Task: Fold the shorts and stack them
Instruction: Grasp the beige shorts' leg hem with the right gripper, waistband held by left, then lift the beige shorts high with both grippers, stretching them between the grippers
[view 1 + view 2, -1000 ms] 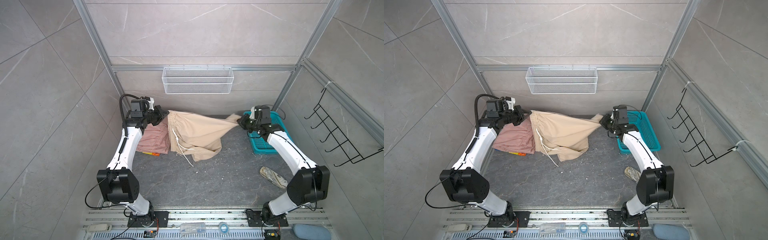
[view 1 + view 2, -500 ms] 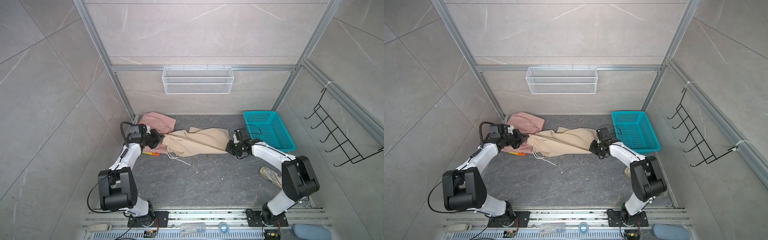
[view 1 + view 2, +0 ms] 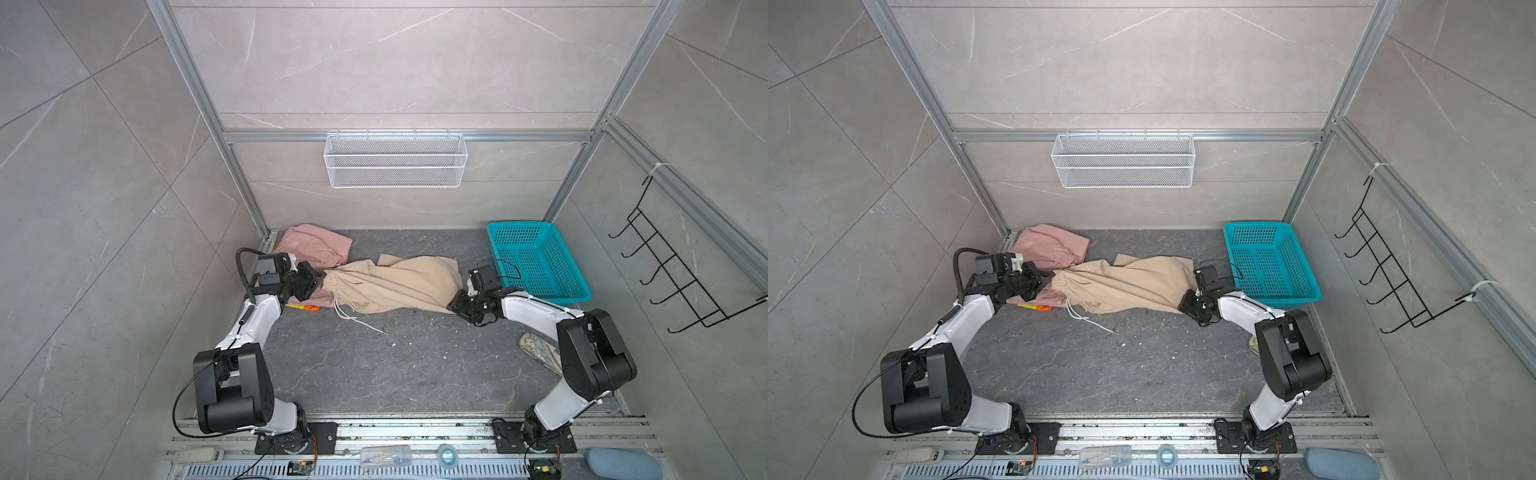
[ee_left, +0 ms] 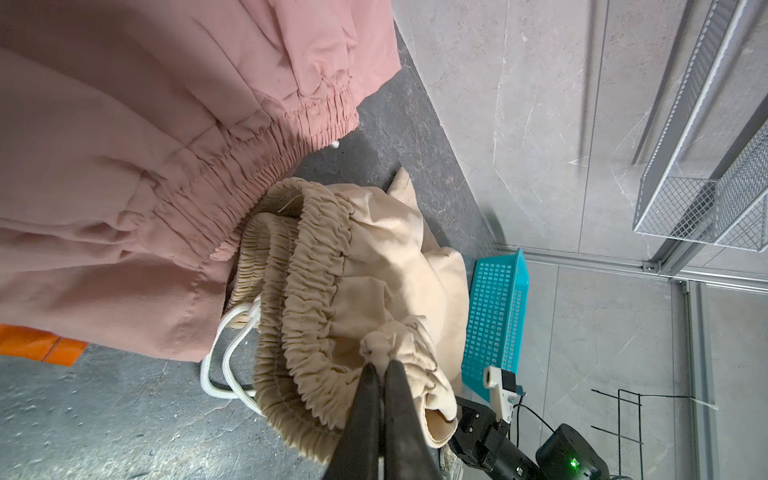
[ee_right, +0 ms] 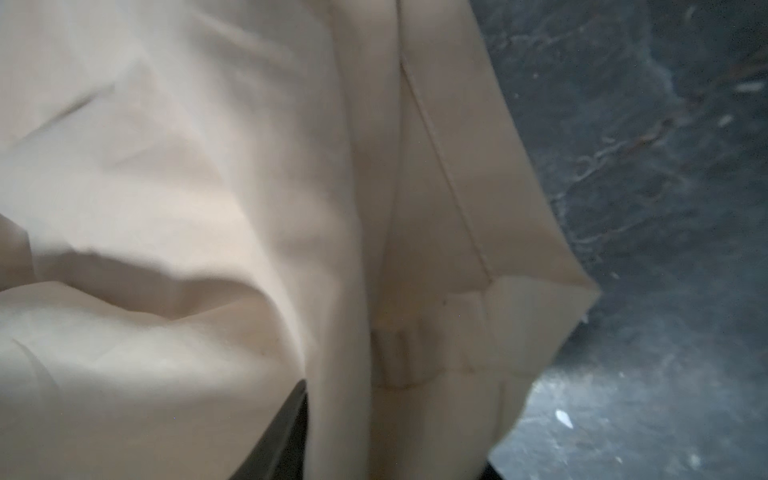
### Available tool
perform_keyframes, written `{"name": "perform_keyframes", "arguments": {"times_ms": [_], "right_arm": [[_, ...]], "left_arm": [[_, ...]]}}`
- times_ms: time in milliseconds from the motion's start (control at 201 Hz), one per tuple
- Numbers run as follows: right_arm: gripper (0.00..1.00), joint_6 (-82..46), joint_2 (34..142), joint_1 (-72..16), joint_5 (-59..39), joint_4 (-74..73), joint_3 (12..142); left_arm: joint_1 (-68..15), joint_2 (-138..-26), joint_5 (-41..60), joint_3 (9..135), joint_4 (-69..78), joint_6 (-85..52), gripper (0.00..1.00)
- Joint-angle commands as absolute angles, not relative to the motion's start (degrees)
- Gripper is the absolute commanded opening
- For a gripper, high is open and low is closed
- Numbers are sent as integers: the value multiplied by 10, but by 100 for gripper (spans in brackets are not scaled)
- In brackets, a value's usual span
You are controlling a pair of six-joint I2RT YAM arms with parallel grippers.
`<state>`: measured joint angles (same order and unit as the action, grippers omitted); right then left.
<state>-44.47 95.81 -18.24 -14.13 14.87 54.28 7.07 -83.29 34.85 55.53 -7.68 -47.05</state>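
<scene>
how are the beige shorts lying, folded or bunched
Bunched: the beige shorts lie crumpled in a long bundle on the floor, waistband pinched in the left gripper.

No text, label, brand, number or sign can be read anywhere in these views.

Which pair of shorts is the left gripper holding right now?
The beige shorts: the left gripper is pinched shut on their gathered waistband. The pink shorts lie beside them, ungripped.
</scene>
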Motion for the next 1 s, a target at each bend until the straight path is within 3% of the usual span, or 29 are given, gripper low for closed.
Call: {"name": "perform_keyframes", "arguments": {"times_ms": [0, 130, 403, 518, 802, 991], "right_arm": [[52, -455, 972, -178, -147, 127, 533], [56, -460, 972, -174, -146, 119, 521], [54, -459, 955, -152, -146, 109, 486], [44, -458, 958, -149, -145, 101, 479], [8, -460, 976, -149, -149, 89, 500], [0, -418, 940, -146, -124, 167, 579]], "left_arm": [[75, -809, 357, 555, -55, -474, 0], [75, -804, 357, 555, -60, -469, 0], [75, -802, 357, 553, -59, -468, 0], [75, -803, 358, 551, -57, -469, 0], [75, -801, 364, 545, -53, -477, 0], [74, -796, 353, 557, -76, -465, 0]]}}
